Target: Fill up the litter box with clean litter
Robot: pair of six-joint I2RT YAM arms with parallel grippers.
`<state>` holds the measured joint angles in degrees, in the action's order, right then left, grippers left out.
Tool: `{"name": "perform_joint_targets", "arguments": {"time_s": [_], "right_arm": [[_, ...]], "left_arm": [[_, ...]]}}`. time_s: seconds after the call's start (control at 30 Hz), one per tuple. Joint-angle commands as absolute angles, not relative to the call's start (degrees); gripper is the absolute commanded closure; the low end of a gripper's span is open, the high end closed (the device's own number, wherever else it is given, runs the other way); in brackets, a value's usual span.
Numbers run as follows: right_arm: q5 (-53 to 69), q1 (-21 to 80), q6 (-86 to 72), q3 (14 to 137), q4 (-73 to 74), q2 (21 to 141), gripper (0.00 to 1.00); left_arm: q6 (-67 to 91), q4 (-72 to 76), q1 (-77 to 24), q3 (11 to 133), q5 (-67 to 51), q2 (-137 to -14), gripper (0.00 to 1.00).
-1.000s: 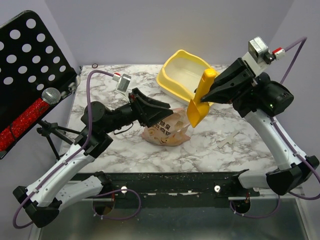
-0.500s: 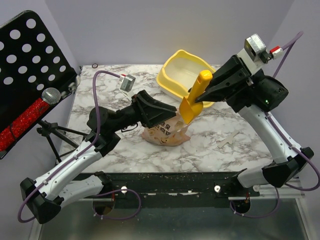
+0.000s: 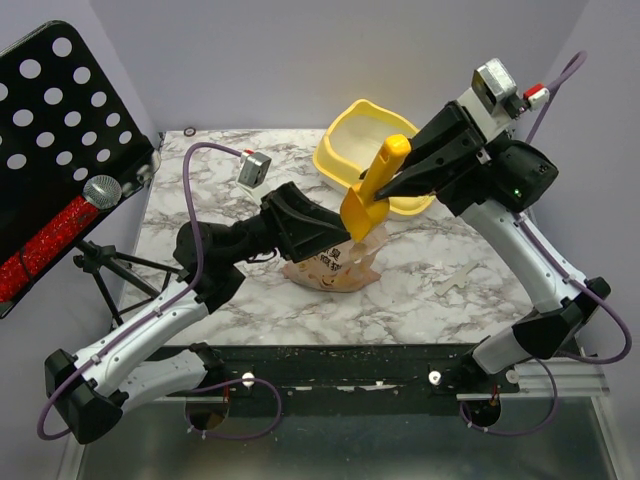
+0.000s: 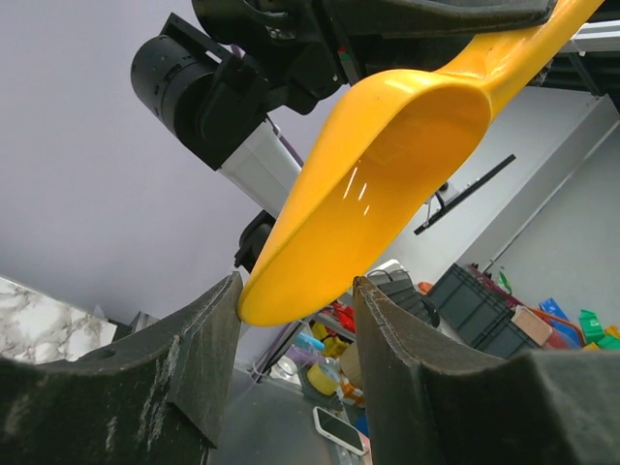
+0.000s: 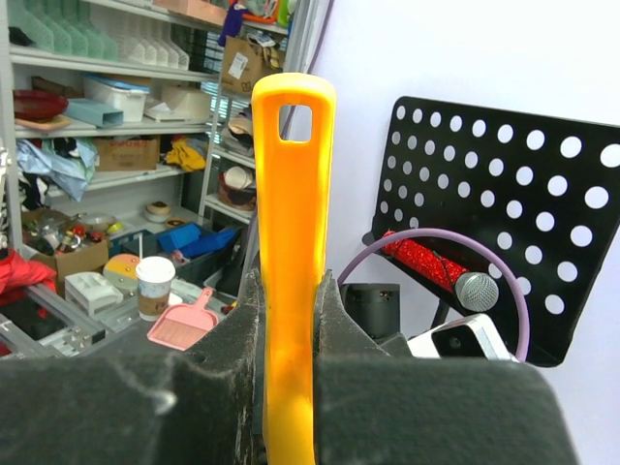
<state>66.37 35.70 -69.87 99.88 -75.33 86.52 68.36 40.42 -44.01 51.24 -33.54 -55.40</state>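
On the marble table, we find the litter box at one o'clock apparently unfilled; right gripper pinches scoop, left gripper spread.

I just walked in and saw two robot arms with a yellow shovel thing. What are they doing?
The right end effector is clamped on the handle of a yellow scoop, holding its bowl out to the left one. The left end effector is open high above a crumpled paper bag, with the scoop's tip between its fingers. The yellow litter box waits behind them on the marble table.
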Motion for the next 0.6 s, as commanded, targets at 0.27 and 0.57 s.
{"name": "perform_joint_targets", "arguments": {"time_s": [0.27, 0.57], "right_arm": [[63.3, 38.1, -68.2, 101.4, -96.1, 88.5, 1.00], [66.3, 38.3, -65.1, 94.3, -95.6, 84.0, 0.99]], "left_arm": [[70.2, 50.2, -44.8, 49.9, -35.7, -55.5, 0.63], [70.3, 53.7, -44.8, 49.0, -35.5, -53.7, 0.89]]}}
